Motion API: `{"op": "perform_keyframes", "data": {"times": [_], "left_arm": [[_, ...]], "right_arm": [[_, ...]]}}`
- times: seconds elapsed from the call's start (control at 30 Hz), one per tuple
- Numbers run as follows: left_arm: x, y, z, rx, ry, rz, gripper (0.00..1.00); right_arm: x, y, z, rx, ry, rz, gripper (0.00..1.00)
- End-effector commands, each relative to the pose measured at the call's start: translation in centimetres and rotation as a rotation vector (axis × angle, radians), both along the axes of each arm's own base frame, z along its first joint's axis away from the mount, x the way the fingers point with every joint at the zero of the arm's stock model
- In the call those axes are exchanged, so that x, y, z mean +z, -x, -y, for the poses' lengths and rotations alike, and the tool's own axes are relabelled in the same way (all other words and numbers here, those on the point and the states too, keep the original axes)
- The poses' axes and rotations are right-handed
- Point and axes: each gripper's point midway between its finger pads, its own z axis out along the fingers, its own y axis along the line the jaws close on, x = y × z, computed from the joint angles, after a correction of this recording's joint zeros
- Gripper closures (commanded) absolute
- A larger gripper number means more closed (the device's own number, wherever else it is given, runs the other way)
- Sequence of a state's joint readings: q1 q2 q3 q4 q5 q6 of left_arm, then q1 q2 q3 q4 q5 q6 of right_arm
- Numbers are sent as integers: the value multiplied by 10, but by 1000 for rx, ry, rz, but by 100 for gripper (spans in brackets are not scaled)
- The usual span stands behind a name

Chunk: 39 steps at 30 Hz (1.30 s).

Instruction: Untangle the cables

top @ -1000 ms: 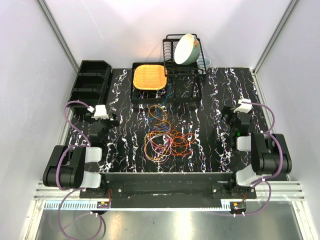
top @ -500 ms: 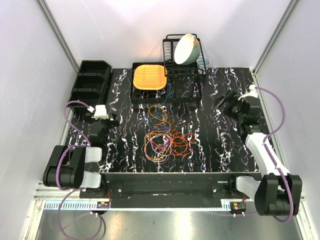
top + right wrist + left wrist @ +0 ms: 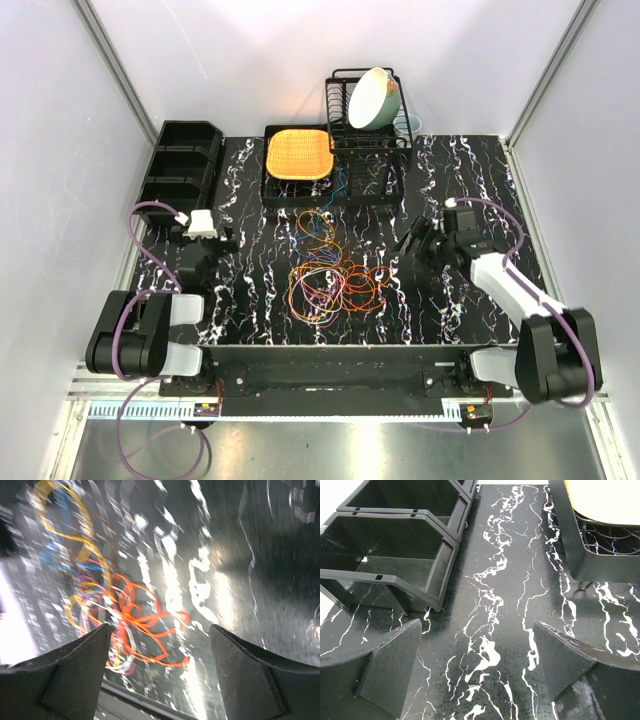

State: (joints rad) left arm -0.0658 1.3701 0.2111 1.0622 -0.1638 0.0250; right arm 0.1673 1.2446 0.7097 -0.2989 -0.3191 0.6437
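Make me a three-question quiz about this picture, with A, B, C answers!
1. Where are the cables? A on the table; B hanging in the air; C on the floor.
2. What colour is the square mat? A green; B orange; C white.
3. How is the right gripper? A shut on a cable; B shut on nothing; C open.
Answers: 1A, the tangle lies on the marble top; 2B, its weave is orange; 3C, its fingers stand wide apart, nothing between.

Right wrist view smears the cables; individual loops cannot be separated.
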Motion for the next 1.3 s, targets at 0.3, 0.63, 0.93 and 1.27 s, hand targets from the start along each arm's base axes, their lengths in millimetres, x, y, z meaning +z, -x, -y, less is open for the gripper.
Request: {"op": "perform_keyframes", "data": {"times": [0.3, 0.63, 0.93, 1.27], "left_arm": [[19, -7, 1, -6, 7, 69, 1], [19, -8, 2, -9, 7, 69, 1], [29, -8, -14, 96, 40, 6, 1], [143, -15, 48, -27, 408, -237, 1]], "right_arm": [[-45, 15, -24, 184, 106, -177, 20], [-62, -5, -38, 290, 134, -183, 33], [-38, -28, -62, 367, 79, -108, 95], [165, -61, -87, 385, -52, 233, 100]]}}
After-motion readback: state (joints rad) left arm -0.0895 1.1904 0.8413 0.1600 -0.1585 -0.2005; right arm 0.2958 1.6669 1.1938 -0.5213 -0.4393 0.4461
